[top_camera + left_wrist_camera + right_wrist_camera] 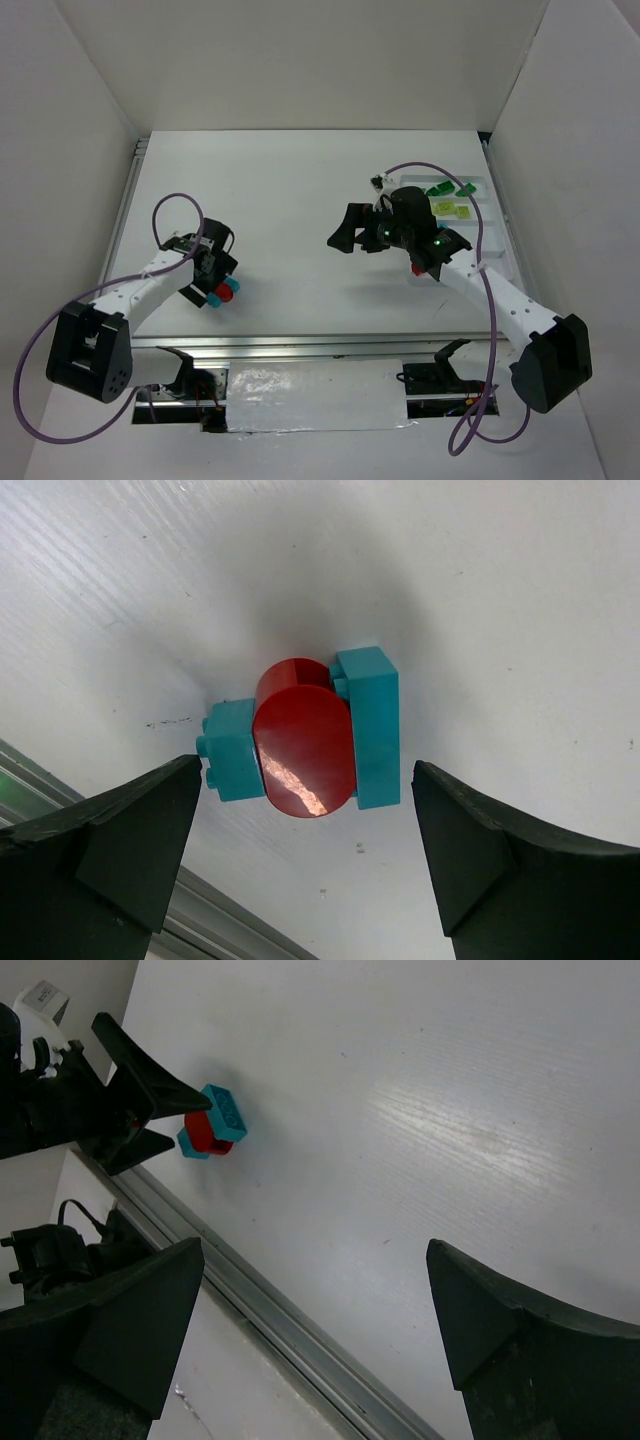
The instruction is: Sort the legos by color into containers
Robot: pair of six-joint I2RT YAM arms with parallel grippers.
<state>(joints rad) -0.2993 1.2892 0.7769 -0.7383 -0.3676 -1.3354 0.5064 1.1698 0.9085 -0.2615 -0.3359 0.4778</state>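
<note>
Left gripper: your left gripper [305,770] is spread wide and grasps nothing. Its black fingers [130,850] stand either side of a small brick cluster, with a gap showing on each side.
Brick cluster: a red rounded plastic brick [305,745] lies on the white table [300,180], touching two cyan plastic bricks [372,730], a smaller one on one side and a longer one on the other, near the table's front rail.
Right gripper: your right gripper [315,1250] is also fully released and empty, over bare table right of centre, well apart from the cluster.
Tray: the white plastic tray [487,200] sits at the far right edge, partly hidden by the right arm.
Sorted so far: dark green bricks [447,189] fill the farthest compartment you can see, and yellow-green bricks [450,209] the one just nearer.
</note>
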